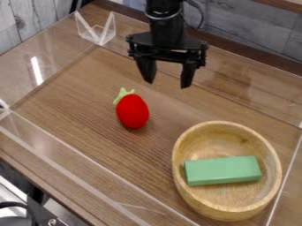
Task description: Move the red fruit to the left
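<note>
The red fruit (132,110) is lying on the wooden table (71,132), a little toward the left of its middle and nearer to the front edge than the gripper is. It is looking like a small matte toy strawberry with a green leafy top pointing toward the back-left corner. I am judging it to be light and probably soft fabric, but the rounded skin may be slipping between the fingers if they are closing on its tapered tip. The widest part of the body, just below the leaves, is seeming the safest place to take hold.

The gripper (167,78) is hanging above the table toward the back edge, pointing straight down, apart from the fruit. Its fingers (147,74) are standing wide open and are holding nothing and touching nothing.

Near the front-right corner a wooden bowl (200,141) is standing, with a flat green block (221,169) lying inside it.
</note>
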Controlling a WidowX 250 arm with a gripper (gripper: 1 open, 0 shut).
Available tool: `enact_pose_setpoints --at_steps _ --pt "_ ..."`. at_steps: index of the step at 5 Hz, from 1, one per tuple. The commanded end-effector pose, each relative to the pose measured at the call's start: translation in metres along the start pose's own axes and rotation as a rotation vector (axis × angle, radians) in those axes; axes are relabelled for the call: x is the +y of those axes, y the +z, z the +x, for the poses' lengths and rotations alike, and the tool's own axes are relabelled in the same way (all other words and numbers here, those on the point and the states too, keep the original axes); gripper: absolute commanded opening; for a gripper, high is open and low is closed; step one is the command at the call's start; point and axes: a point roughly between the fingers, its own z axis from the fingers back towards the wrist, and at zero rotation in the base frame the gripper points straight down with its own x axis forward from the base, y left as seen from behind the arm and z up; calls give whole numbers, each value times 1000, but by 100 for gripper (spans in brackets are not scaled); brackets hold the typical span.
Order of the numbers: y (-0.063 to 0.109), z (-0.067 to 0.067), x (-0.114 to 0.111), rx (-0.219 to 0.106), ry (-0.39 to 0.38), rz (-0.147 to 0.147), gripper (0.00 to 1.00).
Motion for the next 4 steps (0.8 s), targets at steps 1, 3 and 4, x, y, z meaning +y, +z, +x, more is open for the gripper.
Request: enact_pose_setpoints --at_steps 1,3,4 --pt "2 20 -4 -43 -5 0 100" --pt "-20 27 -8 -35 -65 -3 100" --pt "-33 24 -10 -29 -122 -9 100"
